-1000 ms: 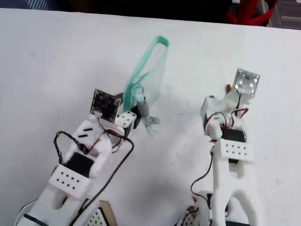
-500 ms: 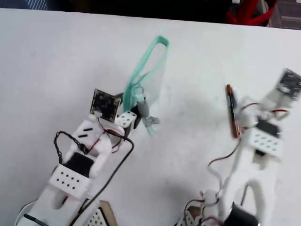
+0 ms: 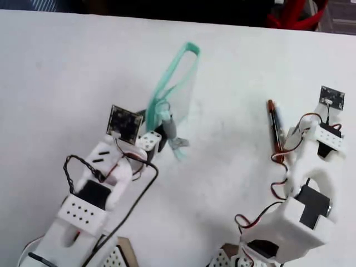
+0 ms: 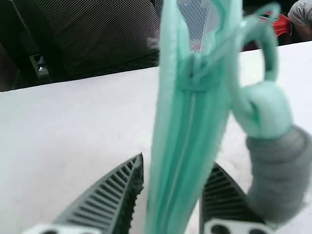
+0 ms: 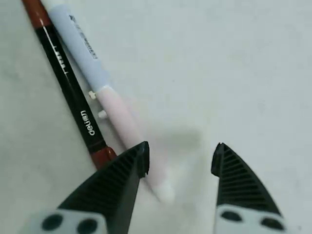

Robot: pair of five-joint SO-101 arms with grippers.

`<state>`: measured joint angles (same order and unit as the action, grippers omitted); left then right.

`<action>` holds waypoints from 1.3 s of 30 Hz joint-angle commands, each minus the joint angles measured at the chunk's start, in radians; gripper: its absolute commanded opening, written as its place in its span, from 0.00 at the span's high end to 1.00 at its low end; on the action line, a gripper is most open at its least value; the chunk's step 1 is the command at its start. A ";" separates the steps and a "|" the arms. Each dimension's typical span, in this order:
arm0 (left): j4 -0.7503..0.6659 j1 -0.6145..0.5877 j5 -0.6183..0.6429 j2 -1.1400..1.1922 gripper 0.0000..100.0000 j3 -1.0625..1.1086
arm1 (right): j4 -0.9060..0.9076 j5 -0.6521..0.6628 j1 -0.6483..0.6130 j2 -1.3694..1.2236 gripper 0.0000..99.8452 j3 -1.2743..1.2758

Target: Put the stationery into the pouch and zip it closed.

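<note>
I see the left end effector point(image 4: 176, 165) clamped on the teal, see-through pouch point(image 3: 175, 89). It holds the pouch up on its edge near the middle of the table, with the long side running towards the far edge. A grey tag point(image 4: 278, 170) hangs from the zip line just beside the jaws. Towards the right edge of the table, a red-and-black pen point(image 5: 68, 83) and a pale blue-and-pink pen point(image 5: 100, 85) lie side by side, touching along their length. My right end effector point(image 5: 181, 146) hangs just above their near ends with its jaws spread and nothing between them; one jaw tip is over the pale pen. I judge the pouch to be light, thin and floppy, so it is best pinched at the stiffer zip seam. The pens look light, rigid and smooth, and likely to roll. I would grip one across its barrel near the middle, taking care not to nudge the other pen.
</note>
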<state>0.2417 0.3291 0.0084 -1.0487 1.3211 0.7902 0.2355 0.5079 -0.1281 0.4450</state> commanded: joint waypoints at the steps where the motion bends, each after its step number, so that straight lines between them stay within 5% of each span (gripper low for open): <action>1: -0.002 0.004 0.006 0.002 0.82 -0.012 | 0.028 0.057 -0.018 0.030 0.80 -0.043; 13: -0.003 0.004 0.006 0.002 0.82 -0.012 | 0.030 0.313 -0.056 -0.082 0.89 -0.051; 19: -0.003 0.004 0.006 0.002 0.82 -0.012 | -0.033 0.322 -0.013 -0.183 0.93 -0.054; 31: -0.003 0.004 0.006 -0.001 0.82 -0.012 | 0.173 0.318 -0.007 0.395 0.98 -0.046; 39: -0.003 0.004 0.009 -0.001 0.82 -0.011 | 0.200 -0.077 -0.130 0.704 0.98 -0.044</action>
<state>0.2417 0.3291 0.0084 -1.0487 1.3211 0.9881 0.3046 0.4189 0.4657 0.4189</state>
